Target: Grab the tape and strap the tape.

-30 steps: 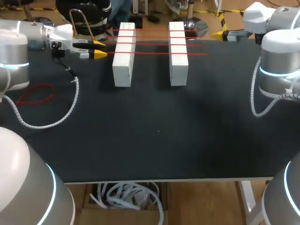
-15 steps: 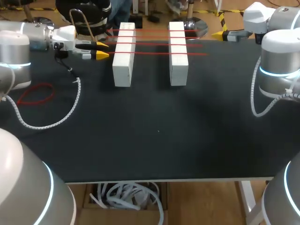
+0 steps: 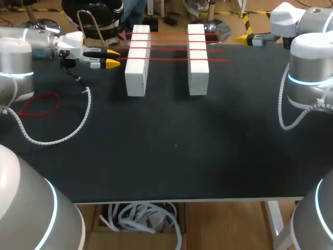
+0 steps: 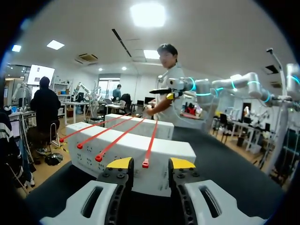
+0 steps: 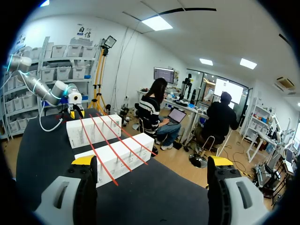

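Two white blocks (image 3: 136,73) (image 3: 198,73) stand side by side at the back of the black table (image 3: 171,151). Several red tape straps (image 3: 171,60) run across both. My left gripper (image 3: 112,58) hovers just left of the left block, level with the nearest strap. In the left wrist view that strap's end (image 4: 146,164) lies between the open fingers (image 4: 119,163), touching neither; the gripper (image 4: 150,164) holds nothing. My right gripper (image 3: 243,38) hangs at the back right, away from the blocks. Seen from its wrist, the right gripper (image 5: 152,161) is wide open, the blocks (image 5: 115,157) well ahead.
A loose red tape loop (image 3: 40,104) lies on the table at the left. The left arm's grey cable (image 3: 78,120) sags onto the table beside it. The table's front edge (image 3: 177,200) is far from both grippers.
My left gripper has crept slightly toward the left block and the nearest strap's end. The right arm, blocks and straps have not moved.
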### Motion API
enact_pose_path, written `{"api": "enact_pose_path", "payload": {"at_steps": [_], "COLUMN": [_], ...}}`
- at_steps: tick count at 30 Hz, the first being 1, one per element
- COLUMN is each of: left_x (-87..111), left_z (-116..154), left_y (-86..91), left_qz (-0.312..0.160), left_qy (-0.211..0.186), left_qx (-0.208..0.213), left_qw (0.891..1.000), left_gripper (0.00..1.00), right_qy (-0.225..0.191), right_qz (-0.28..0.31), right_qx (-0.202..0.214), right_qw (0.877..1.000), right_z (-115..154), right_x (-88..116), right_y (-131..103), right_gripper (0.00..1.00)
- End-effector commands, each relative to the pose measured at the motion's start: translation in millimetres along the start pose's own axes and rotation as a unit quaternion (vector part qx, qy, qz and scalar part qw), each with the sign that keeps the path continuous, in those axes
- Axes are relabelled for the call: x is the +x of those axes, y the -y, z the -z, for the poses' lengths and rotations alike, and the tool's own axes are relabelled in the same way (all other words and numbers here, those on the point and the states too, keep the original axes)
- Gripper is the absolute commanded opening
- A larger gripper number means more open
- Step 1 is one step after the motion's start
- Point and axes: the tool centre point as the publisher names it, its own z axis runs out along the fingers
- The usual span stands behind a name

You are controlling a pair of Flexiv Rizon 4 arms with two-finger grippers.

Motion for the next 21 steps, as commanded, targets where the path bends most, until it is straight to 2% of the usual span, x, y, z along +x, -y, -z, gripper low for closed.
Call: {"api": "enact_pose_path", "payload": {"at_steps": [1,8,12,17,19,21], "left_x": [-4.0,-4.2,-4.0,-5.0,-5.1,-4.9], "left_z": [2.0,2.4,2.0,2.3,1.4,0.8], "left_y": [-1.2,1.2,1.1,0.6,1.0,0.9], "left_qz": [-0.003,-0.005,-0.004,-0.004,-0.004,-0.004], "left_qy": [-0.006,-0.005,-0.003,0.002,0.001,0.001], "left_qx": [0.001,0.006,0.01,0.017,0.017,0.018], "left_qw": [1.0,1.0,1.0,1.0,1.0,1.0], "left_gripper": [0.33,0.3,0.33,0.3,0.24,0.26], "right_qy": [0.0,0.0,0.0,0.0,0.0,0.0], "right_qz": [0.0,0.0,0.0,0.0,0.0,0.0], "right_qx": [0.001,0.001,0.001,0.001,0.001,0.001], "right_qw": [1.0,1.0,1.0,1.0,1.0,1.0], "right_z": [0.0,0.0,0.0,0.0,0.0,0.0], "right_x": [-0.2,-0.2,-0.2,-0.2,-0.2,-0.2], "right_y": [-0.2,-0.2,-0.2,-0.2,-0.2,-0.2], "right_gripper": [1.0,1.0,1.0,1.0,1.0,1.0]}}
